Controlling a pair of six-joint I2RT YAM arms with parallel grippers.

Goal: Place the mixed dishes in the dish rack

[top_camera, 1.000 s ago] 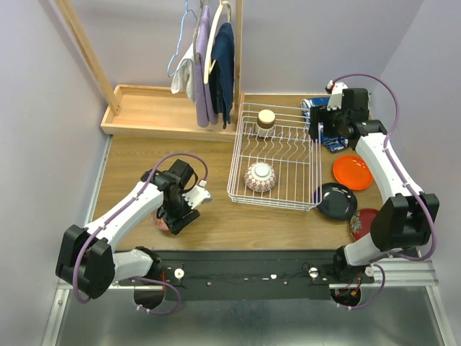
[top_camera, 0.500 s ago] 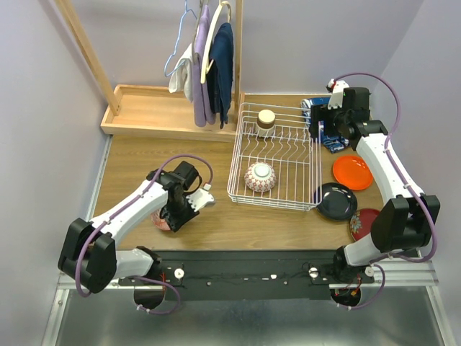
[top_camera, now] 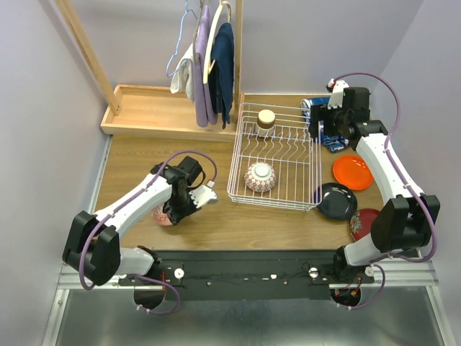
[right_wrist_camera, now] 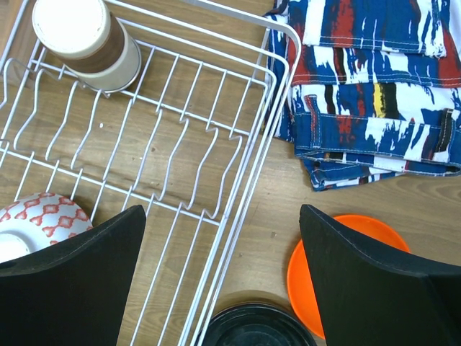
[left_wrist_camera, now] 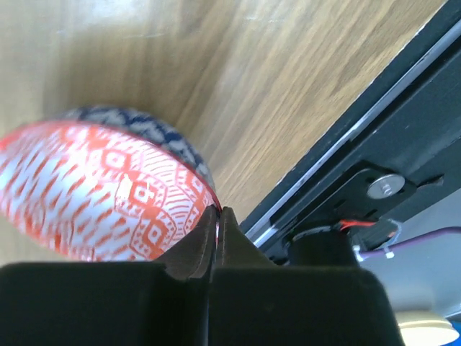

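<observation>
We judge ourselves mid-load: the dish rack (top_camera: 275,155) holds a cup (top_camera: 266,119) and a white-red bowl (top_camera: 260,176), the orange plate (top_camera: 352,171) lies just right of it near our wide-spread, empty right gripper (right_wrist_camera: 220,216), and our left gripper (left_wrist_camera: 218,213) pinches the rim of the red-patterned bowl (left_wrist_camera: 94,194) left of the rack, next needing a lift over the wire wall.

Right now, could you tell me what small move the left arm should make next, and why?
Probably a short lift: the left pincer is shut on the rim of the red-white patterned bowl, low over the table, and the wire dish rack to its right has a raised wall to clear.
</observation>
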